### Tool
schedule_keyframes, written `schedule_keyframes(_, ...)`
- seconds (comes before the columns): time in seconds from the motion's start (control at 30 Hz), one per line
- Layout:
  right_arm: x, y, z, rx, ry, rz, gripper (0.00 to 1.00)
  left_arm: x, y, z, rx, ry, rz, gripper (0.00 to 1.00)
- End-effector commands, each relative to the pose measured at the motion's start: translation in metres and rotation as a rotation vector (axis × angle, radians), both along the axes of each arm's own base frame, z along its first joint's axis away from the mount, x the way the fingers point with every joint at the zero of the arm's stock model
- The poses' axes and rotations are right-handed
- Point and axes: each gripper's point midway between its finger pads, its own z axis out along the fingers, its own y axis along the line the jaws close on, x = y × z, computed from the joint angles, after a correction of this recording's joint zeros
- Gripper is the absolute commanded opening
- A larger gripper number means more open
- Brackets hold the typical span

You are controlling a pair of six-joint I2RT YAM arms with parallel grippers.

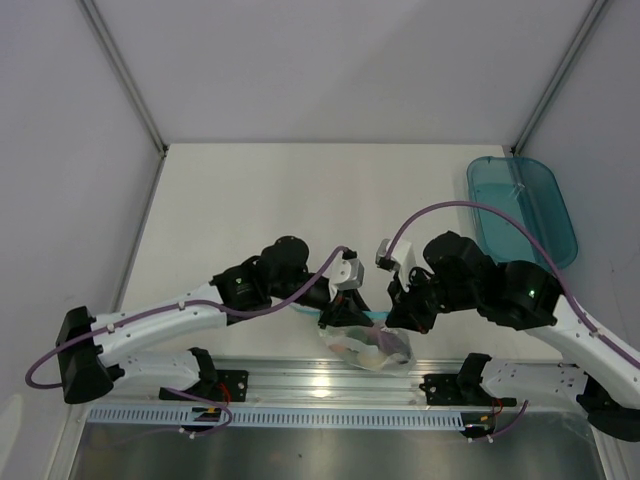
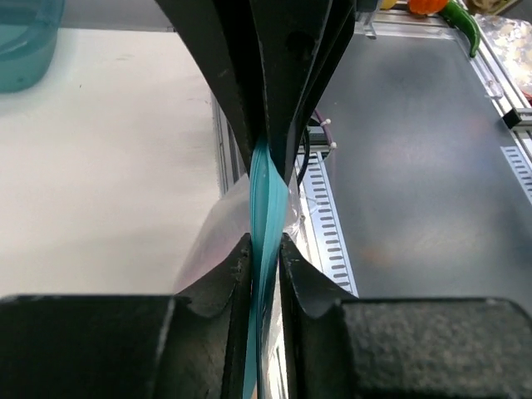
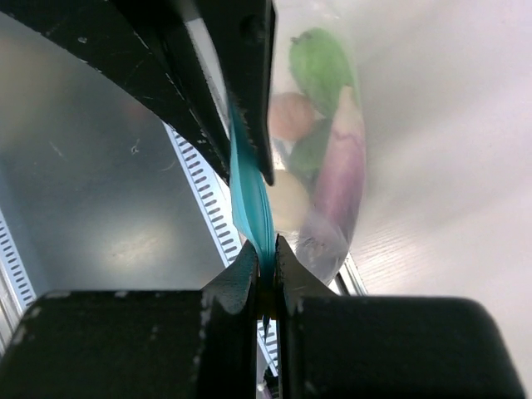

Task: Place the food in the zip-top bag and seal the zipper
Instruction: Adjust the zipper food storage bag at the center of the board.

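The clear zip-top bag (image 1: 375, 345) hangs between my two grippers at the table's near edge. Inside it, the right wrist view shows the green pepper (image 3: 320, 66), the pink ball (image 3: 291, 115), the purple eggplant piece (image 3: 341, 179) and the whitish egg (image 3: 291, 199). My left gripper (image 1: 338, 308) is closing on the teal zipper (image 2: 268, 199) near the bag's middle. My right gripper (image 1: 398, 318) is shut on the same zipper (image 3: 249, 195) at its right end. The strip (image 1: 372, 314) runs taut between them. The light green long vegetable is not clearly seen.
A teal translucent oval tray (image 1: 520, 205) lies at the back right of the white table (image 1: 300, 200). A metal rail (image 1: 330, 380) with the arm bases runs along the near edge, right under the hanging bag. White walls enclose the table.
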Motion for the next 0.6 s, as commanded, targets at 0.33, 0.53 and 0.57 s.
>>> schedule_keyframes(0.33, 0.020, 0.005, 0.011, 0.021, -0.088, -0.059, 0.04, 0.002, 0.027, -0.013, 0.019, 0.122, 0.168, 0.02)
schedule_keyframes(0.53, 0.023, 0.006, 0.014, 0.009, -0.093, -0.070, 0.43, 0.010, 0.029, -0.003, 0.009, 0.176, 0.248, 0.01)
schedule_keyframes(0.57, 0.024, 0.005, 0.015, 0.009, -0.091, -0.081, 0.58, 0.010, 0.030, 0.002, -0.002, 0.180, 0.260, 0.01)
